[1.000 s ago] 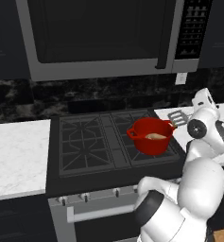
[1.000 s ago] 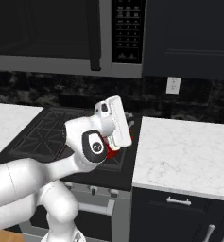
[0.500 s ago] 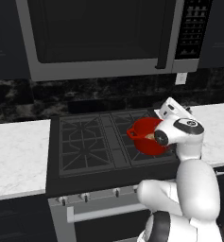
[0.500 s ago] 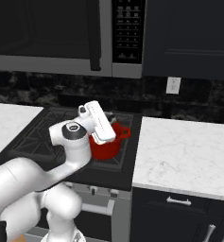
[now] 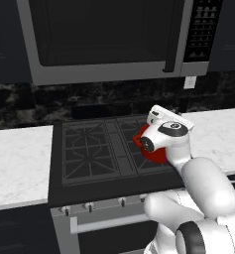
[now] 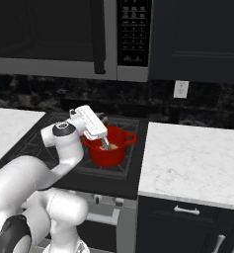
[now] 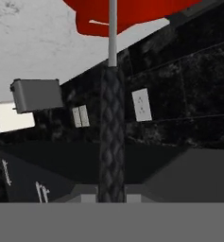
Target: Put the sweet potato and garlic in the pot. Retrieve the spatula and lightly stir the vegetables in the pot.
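The red pot [image 6: 107,152] stands on the stove's right front burner, and in the left base view the pot [image 5: 157,152] is mostly hidden behind my wrist. My gripper [image 6: 102,139] hangs over its rim, shut on the spatula [image 6: 105,144], which slants down into the pot. A pale vegetable lump [image 6: 113,147] shows inside beside the spatula's end. In the rolled hand view the spatula's dark textured handle [image 7: 112,142] runs up into a grey shaft that meets the pot [image 7: 132,13]. The spatula's head shows inside the pot.
The black stove [image 5: 94,149] has bare left burners. White marble counters lie to the left [image 5: 17,163] and to the right [image 6: 192,163]. A microwave [image 5: 104,39] hangs low above the stove. A wall outlet [image 6: 180,89] sits behind the right counter.
The arm has swung left from beside the pot to over it, carrying the spatula. The spatula now dips into the pot. The jaws stayed shut.
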You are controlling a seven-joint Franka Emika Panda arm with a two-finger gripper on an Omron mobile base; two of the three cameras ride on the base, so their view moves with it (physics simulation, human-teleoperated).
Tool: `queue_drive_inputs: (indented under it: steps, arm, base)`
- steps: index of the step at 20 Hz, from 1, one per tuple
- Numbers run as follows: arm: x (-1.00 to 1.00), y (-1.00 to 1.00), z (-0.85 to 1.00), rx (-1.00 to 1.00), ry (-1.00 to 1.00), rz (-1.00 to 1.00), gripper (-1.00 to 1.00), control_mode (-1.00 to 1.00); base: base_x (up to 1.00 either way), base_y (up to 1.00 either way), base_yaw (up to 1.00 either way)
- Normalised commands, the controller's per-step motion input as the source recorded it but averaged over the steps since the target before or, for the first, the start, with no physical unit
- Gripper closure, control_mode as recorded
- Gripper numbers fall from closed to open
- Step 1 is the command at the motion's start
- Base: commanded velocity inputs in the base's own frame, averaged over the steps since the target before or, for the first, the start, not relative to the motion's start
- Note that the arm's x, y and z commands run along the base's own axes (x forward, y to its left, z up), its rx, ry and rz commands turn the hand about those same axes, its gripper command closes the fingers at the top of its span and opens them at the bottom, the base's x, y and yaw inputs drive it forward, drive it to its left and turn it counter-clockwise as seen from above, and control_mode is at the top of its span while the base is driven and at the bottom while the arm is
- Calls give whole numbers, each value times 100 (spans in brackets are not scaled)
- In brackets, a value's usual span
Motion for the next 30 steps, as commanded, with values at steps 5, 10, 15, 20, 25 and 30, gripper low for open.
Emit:
queue_drive_inputs:
  steps: [5,10,15,20,25,30]
  arm:
    - [41,35,13,-21,10,0,100,-100]
    - [6,11,-2,-8,9,0,100,-100]
    - [10,-2,-5,-7,0,0,100,-100]
    - [21,0,-37,0,0,0,100,-100]
    - [14,2,-33,3,0,4,100,-100]
    - [13,5,-7,5,-5,5,100,-100]
  base:
    - [0,0,0]
    - [0,0,0]
    - [0,0,0]
    - [0,0,0]
    - [0,0,0]
    - [0,0,0]
